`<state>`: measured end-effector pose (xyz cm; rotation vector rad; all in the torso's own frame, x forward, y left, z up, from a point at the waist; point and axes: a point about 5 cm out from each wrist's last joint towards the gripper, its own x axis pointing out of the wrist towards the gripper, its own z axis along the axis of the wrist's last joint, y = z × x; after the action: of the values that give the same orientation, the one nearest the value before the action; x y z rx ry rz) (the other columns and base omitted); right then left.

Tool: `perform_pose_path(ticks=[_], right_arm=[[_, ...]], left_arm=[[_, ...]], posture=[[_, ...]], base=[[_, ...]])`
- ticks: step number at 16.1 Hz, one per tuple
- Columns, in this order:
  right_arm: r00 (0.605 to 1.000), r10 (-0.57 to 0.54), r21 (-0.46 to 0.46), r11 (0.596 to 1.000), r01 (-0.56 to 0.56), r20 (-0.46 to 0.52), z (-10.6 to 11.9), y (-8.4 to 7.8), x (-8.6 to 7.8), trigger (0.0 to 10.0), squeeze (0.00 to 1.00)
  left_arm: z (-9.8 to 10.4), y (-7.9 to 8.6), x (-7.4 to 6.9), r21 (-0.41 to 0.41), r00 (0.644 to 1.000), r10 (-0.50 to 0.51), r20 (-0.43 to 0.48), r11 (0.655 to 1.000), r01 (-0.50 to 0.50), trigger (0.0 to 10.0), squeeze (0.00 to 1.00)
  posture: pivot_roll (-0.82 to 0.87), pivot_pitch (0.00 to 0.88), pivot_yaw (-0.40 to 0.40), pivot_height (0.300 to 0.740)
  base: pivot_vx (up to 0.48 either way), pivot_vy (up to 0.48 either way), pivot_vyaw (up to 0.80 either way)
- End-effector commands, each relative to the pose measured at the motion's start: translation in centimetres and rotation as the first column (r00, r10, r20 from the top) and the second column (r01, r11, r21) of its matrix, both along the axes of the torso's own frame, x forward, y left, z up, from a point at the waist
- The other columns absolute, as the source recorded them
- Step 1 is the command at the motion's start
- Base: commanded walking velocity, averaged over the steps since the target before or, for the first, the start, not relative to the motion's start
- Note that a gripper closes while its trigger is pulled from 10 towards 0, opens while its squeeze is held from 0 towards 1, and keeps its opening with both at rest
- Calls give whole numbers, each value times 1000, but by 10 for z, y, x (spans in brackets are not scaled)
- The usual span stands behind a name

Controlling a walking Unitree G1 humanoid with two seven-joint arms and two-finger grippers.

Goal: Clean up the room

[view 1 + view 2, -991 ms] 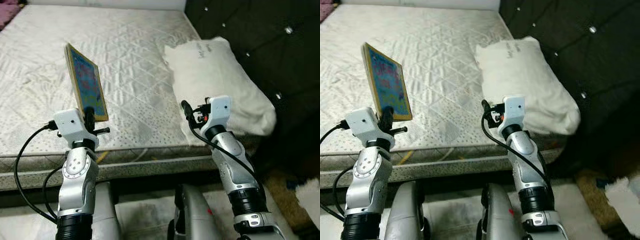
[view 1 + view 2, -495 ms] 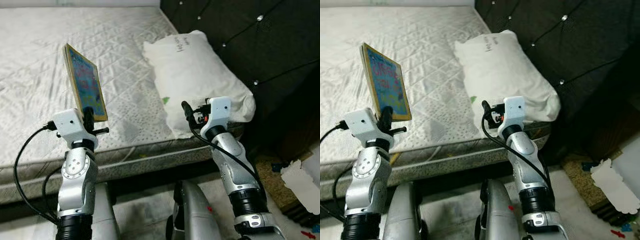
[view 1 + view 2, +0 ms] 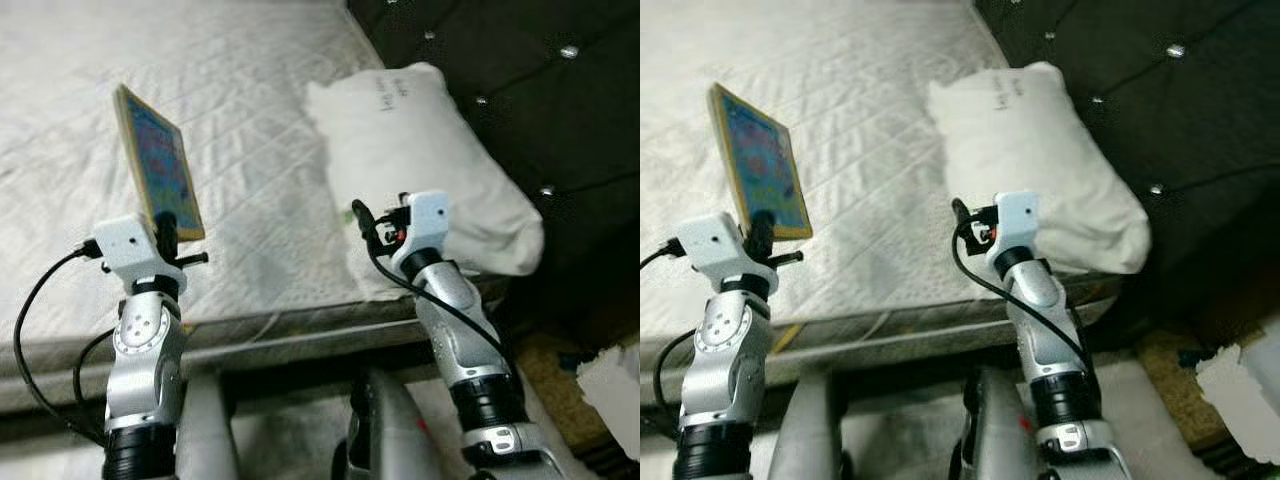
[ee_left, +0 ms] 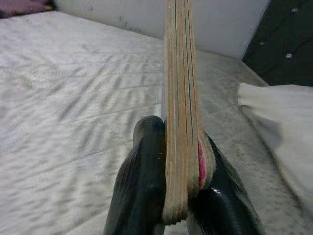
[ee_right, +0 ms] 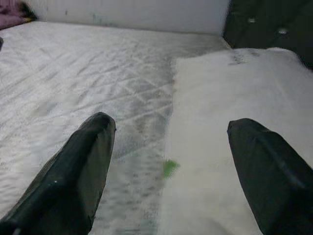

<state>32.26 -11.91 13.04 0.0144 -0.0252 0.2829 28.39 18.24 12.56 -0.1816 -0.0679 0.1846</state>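
Observation:
My left gripper [image 3: 166, 231] is shut on the lower edge of a thin picture book [image 3: 158, 163] with a yellow border and a blue cover, held upright above the bed's near side. In the left wrist view the book [image 4: 179, 98] is edge-on between the two black fingers [image 4: 144, 181]. My right gripper [image 5: 171, 161] is open and holds nothing; it hovers over the near edge of the mattress beside a white pillow [image 3: 420, 150]. A small green mark is on the pillow's left edge between its fingers.
The bare quilted mattress [image 3: 230, 110] stretches ahead. A dark tufted headboard [image 3: 540, 90] stands on the right behind the pillow. White paper [image 3: 612, 385] lies on the floor at the lower right.
The whole view has swung, so the camera moved. Both arms have shifted a little, the left still gripping the book, the right still open.

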Motion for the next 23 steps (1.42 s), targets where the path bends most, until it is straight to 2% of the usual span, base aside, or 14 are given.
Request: perform_pose_path(ticks=[1,6,8,9,10,13,17,18,20,21,23], right_arm=[[1000,-24,-5,1000,24,0,1,-9,0,10000,0],[1000,-21,-4,1000,21,1,1,-8,0,10000,0],[1000,-16,-1,1000,16,4,1,-8,0,10000,0],[1000,-12,2,1000,12,5,2,-7,0,10000,0],[1000,-5,8,1000,5,8,3,-7,0,10000,0],[1000,-13,-8,1000,13,19,6,-13,1,10000,0],[999,-46,-36,998,47,22,8,-26,4,10000,0],[999,-47,-41,998,48,21,9,-27,4,10000,0],[999,-42,-43,998,43,21,9,-27,3,10000,0],[999,-39,-47,998,40,21,9,-27,2,10000,0],[999,-41,-54,998,42,20,9,-29,0,10000,0]], left_arm=[[7,-13,3,6,999,-46,27,999,46,10000,0],[7,-16,6,-22,998,-54,29,998,54,10000,0],[2,-20,9,-79,999,-42,-19,996,40,10000,0],[-3,-24,13,-152,998,-43,-52,988,35,10000,0],[-4,-27,15,-185,997,-46,-67,982,33,10000,0],[-10,-43,25,-315,988,-92,-122,948,50,10000,0],[-17,-55,31,-409,971,-139,-192,911,50,10000,0],[-21,-64,34,-445,956,-182,-231,894,63,10000,0],[-23,-71,36,-466,947,-205,-248,882,68,10000,0],[-24,-78,39,-519,935,-235,-266,852,66,10000,0],[-25,-87,42,-559,922,-273,-276,825,77,10000,0]], posture=[[-98,77,-78,561],[-96,74,-78,561],[-96,74,-78,561],[-101,71,-77,557],[-103,72,-78,548],[-125,86,-81,514],[-140,91,-86,514],[-146,95,-89,514],[-150,95,-89,514],[-156,97,-90,514],[-169,100,-90,514]], base=[[315,0,0],[173,0,0],[0,0,0],[0,0,0],[0,0,0],[0,0,0],[0,0,0],[0,0,0],[0,0,0],[0,0,0],[0,0,0]])
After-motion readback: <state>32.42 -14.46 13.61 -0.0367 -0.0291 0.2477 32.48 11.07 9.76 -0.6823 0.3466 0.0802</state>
